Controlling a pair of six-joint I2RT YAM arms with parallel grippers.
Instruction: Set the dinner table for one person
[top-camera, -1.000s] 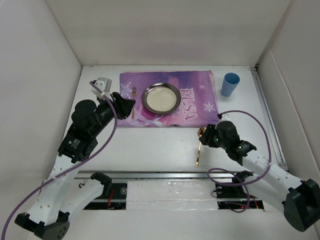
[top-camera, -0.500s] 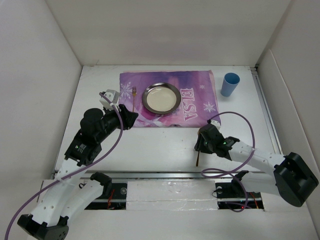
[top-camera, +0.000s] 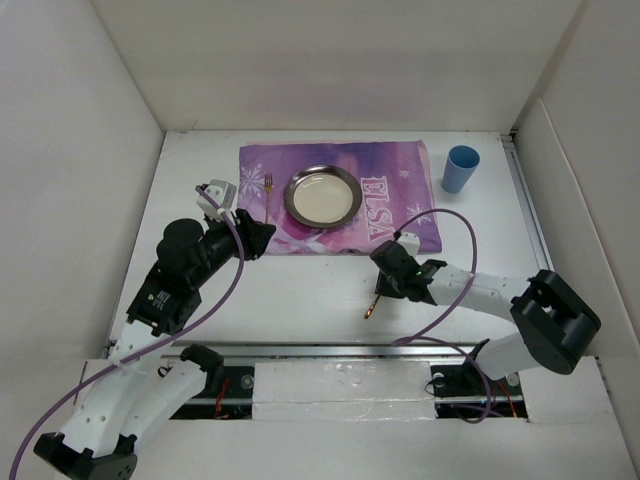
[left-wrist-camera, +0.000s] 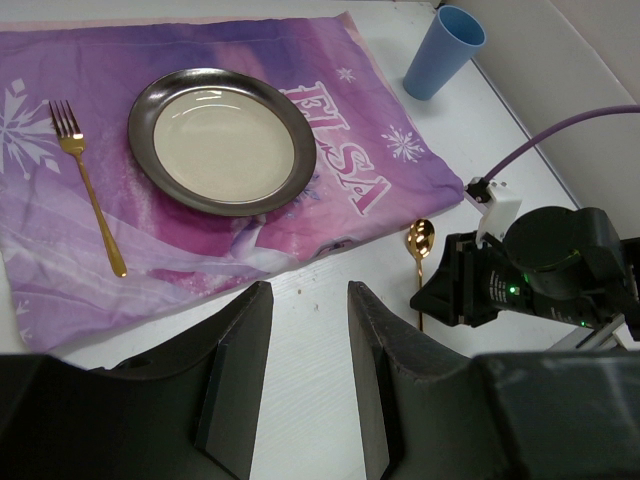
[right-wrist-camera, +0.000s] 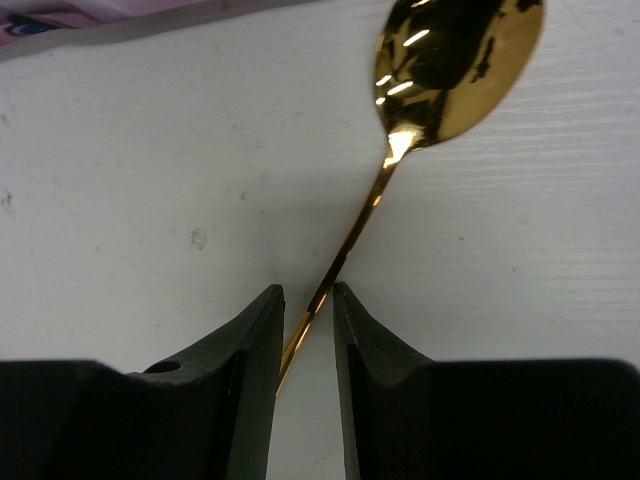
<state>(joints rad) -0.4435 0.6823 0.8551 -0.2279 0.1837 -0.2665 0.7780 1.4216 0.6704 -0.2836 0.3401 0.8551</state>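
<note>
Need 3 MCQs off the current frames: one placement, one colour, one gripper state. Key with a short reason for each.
1. Where does the fork lie?
A) on the purple cloth, left of the plate
B) on the plate
C) off the cloth entirely

2. What colour is the cup?
A) red
B) blue
C) green

3. The right gripper is:
A) open and empty
B) shut on the fork
C) shut on the spoon

Key:
1 A, the left wrist view shows it on the cloth beside the plate.
2 B, it is plainly light blue.
3 A, the fingers are still part open around the thin gold handle.
</note>
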